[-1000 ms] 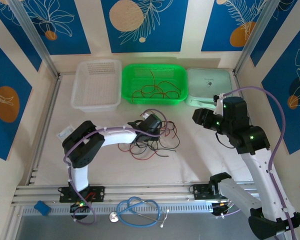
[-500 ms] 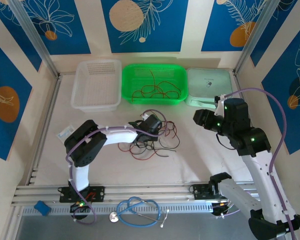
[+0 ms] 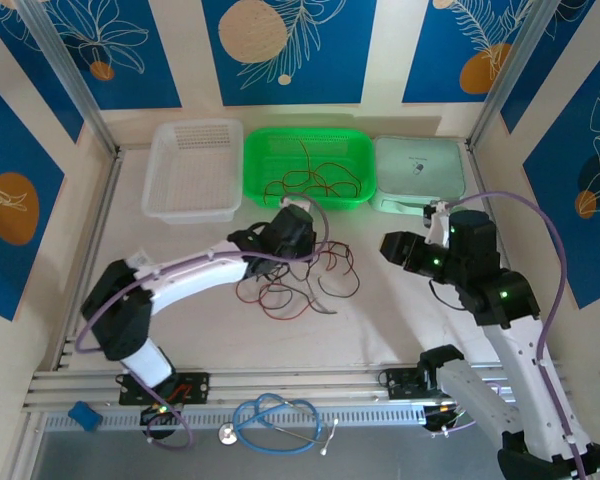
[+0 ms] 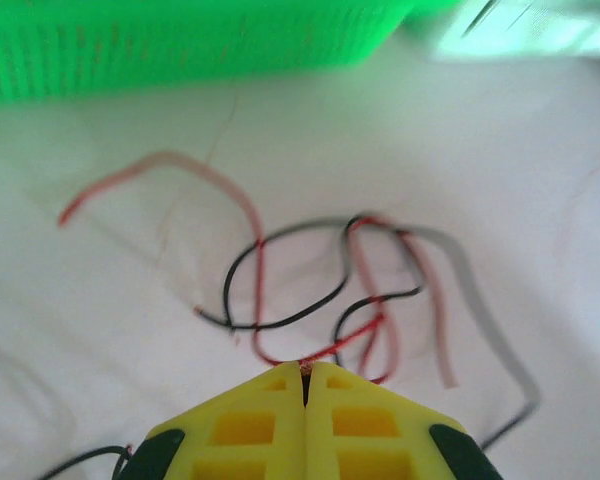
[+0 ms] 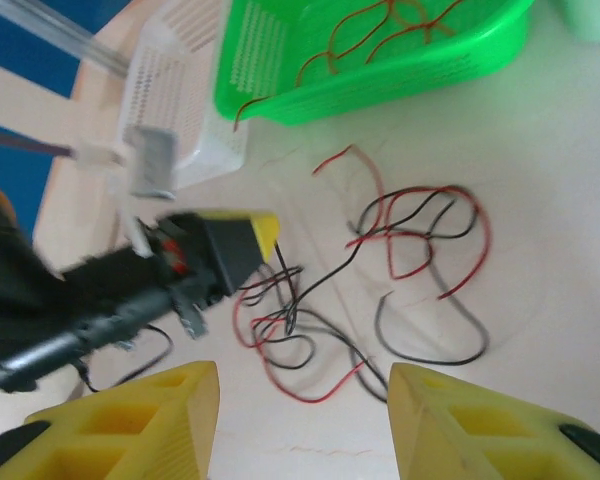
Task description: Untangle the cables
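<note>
A tangle of thin red and black cables [image 3: 300,282] lies on the table in front of the green basket [image 3: 305,133]. My left gripper [image 3: 308,240] hangs over the far side of the tangle. In the left wrist view its yellow jaws [image 4: 305,368] are shut on a black cable, with more loops of the cables [image 4: 350,290] spread just beyond. My right gripper [image 3: 390,245] hovers to the right of the pile, open with nothing between its fingers [image 5: 305,400]. Its wrist view looks down on the cables [image 5: 410,230] and the left gripper [image 5: 265,232].
The green basket holds loose red cables [image 3: 310,180]. A white basket [image 3: 195,170] stands to its left and a pale green tray [image 3: 420,170] to its right. A blue stethoscope [image 3: 275,420] and a small blue block [image 3: 83,413] lie on the near rail.
The left arm has lifted its gripper up over the tangle, with its jaws closed on a cable. The right gripper has shifted slightly left.
</note>
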